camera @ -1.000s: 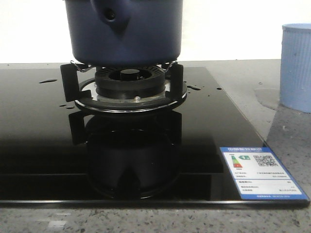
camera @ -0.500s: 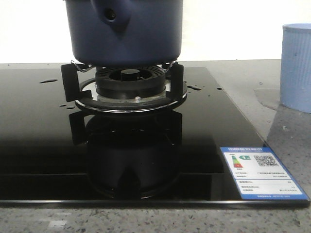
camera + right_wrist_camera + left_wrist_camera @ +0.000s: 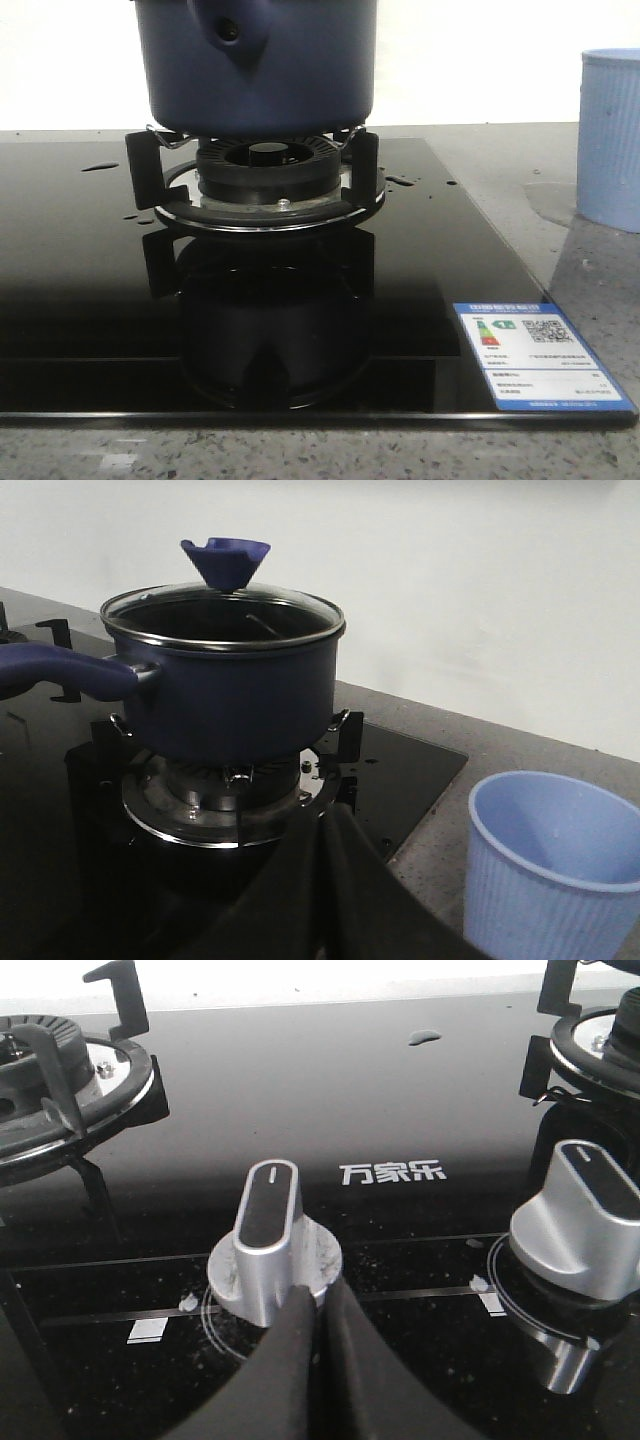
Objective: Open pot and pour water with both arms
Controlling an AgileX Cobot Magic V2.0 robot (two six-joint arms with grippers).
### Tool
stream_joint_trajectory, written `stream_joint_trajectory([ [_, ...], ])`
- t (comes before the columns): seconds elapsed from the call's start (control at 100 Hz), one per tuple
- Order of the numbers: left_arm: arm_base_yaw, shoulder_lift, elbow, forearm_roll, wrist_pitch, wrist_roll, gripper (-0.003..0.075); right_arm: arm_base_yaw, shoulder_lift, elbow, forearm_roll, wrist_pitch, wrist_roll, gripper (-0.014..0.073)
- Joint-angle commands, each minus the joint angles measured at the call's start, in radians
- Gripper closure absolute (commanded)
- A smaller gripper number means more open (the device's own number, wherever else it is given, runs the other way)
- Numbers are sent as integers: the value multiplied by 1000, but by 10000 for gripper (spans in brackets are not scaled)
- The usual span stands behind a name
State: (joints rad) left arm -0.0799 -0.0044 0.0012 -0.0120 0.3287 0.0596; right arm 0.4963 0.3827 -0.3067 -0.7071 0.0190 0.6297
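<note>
Navy pot [image 3: 225, 685] on burner, beyond closed right fingers [image 3: 322, 852].

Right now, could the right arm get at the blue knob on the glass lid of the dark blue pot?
Probably yes. The blue knob sits on the glass lid of the dark blue pot with nothing above or around it. The right gripper hangs short of the pot, jaws shut, holding nothing.

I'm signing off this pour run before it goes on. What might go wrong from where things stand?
1. The glass lid is on the pot; tilting before lifting it by its knob could drop it.
2. The cup stands off the cooktop, so a carried pour may spill; droplets already lie there.
3. The left gripper sits near a burner knob and might turn it.
</note>
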Motion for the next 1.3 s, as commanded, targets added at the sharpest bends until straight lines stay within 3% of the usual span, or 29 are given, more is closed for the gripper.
stream_joint_trajectory([
  [0.0,1,-25,33,1,-40,-12,739,2,5,-26,-6,-49,-2,667],
  [0.82,1,-25,33,1,-40,-12,739,0,5,12,-6,-41,-2,667],
  [0.91,1,-25,33,1,-40,-12,739,-27,5,62,104,-10,-27,667],
  [1.04,1,-25,33,1,-40,-12,739,-149,5,144,381,-56,-322,667],
  [1.11,1,-25,33,1,-40,-12,739,-218,5,188,398,-125,-409,667],
  [1.29,1,-25,33,1,-40,-12,739,-336,-78,301,467,-147,-417,667],
])
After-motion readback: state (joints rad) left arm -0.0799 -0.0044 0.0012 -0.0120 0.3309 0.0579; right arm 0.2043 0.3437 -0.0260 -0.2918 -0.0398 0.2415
